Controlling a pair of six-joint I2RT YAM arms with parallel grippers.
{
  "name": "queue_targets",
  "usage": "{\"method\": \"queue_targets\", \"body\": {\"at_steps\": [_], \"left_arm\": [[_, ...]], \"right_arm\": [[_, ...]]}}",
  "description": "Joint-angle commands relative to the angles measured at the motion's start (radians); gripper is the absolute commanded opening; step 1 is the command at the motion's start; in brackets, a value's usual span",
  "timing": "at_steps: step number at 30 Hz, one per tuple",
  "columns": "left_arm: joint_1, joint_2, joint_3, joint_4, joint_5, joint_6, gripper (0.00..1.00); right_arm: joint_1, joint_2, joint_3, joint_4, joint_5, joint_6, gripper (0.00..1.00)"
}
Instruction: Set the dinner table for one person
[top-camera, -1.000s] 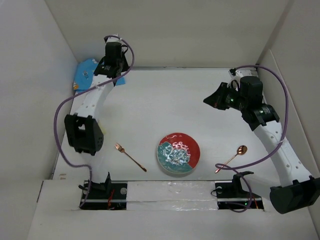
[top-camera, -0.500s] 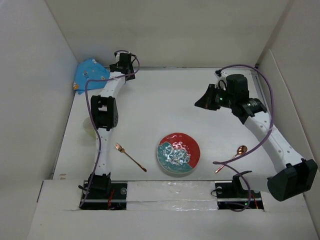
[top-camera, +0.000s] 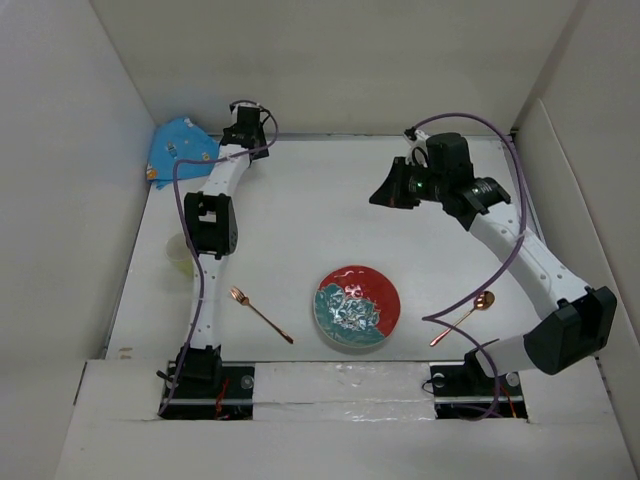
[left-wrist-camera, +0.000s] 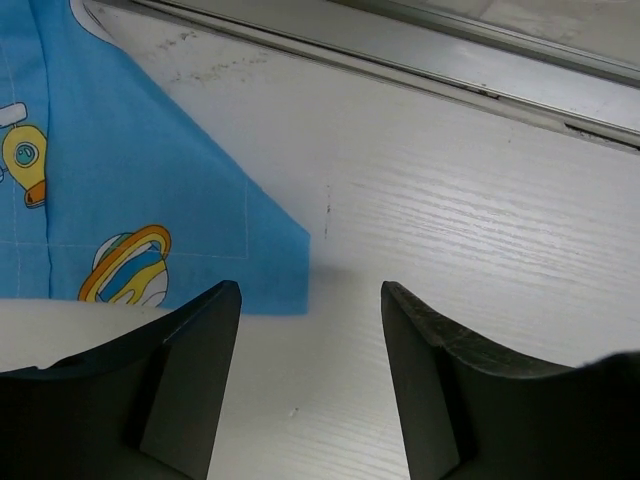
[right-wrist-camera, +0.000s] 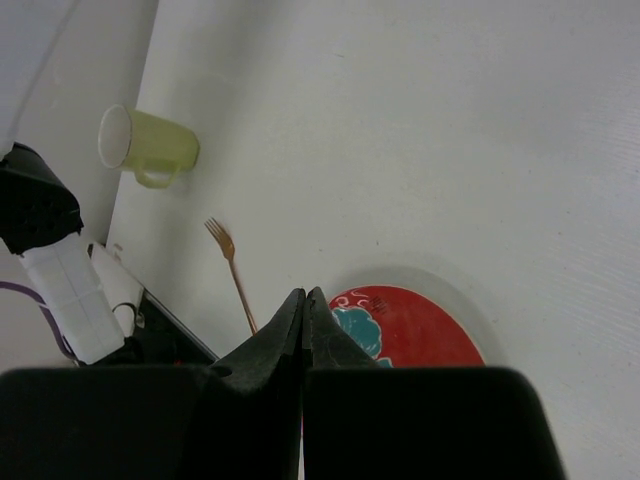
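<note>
The dinner table is a wide white top. On its near part lie a red and teal plate, a copper fork to the plate's left and a copper spoon to its right. A blue cartoon-print placemat is bunched in the far left corner. My left gripper hovers just right of it, open and empty, with the placemat's corner ahead of its left finger. My right gripper hangs above the table's far middle, shut on nothing.
A pale green mug stands upright at the left edge, partly behind my left arm; it also shows in the right wrist view. White walls enclose the table on three sides. Purple cables loop off both arms.
My left gripper has come down beside the placemat and opened. My right arm has swung left, still shut.
</note>
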Motion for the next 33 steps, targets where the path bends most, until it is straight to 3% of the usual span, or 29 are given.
{"method": "queue_targets", "body": {"at_steps": [1, 9, 16, 21, 25, 33], "left_arm": [[0.026, 0.002, 0.034, -0.023, 0.067, 0.02, 0.54], [0.035, 0.053, 0.0, -0.124, 0.067, 0.083, 0.54], [0.047, 0.107, -0.012, -0.109, 0.03, 0.083, 0.53], [0.047, 0.113, 0.015, -0.083, 0.003, 0.096, 0.28], [0.047, 0.096, -0.01, -0.074, 0.003, 0.091, 0.0], [-0.026, -0.092, -0.084, -0.071, 0.133, 0.068, 0.0]], "right_arm": [[0.015, 0.005, 0.097, -0.004, 0.019, -0.012, 0.01], [0.024, 0.0, 0.205, -0.04, 0.016, -0.035, 0.02], [0.024, 0.019, 0.268, -0.075, -0.037, -0.054, 0.02], [0.035, 0.017, 0.224, -0.064, -0.061, -0.045, 0.02], [0.056, 0.019, 0.19, -0.037, -0.073, -0.026, 0.02], [0.066, 0.005, 0.139, 0.015, -0.05, -0.009, 0.02]]}}
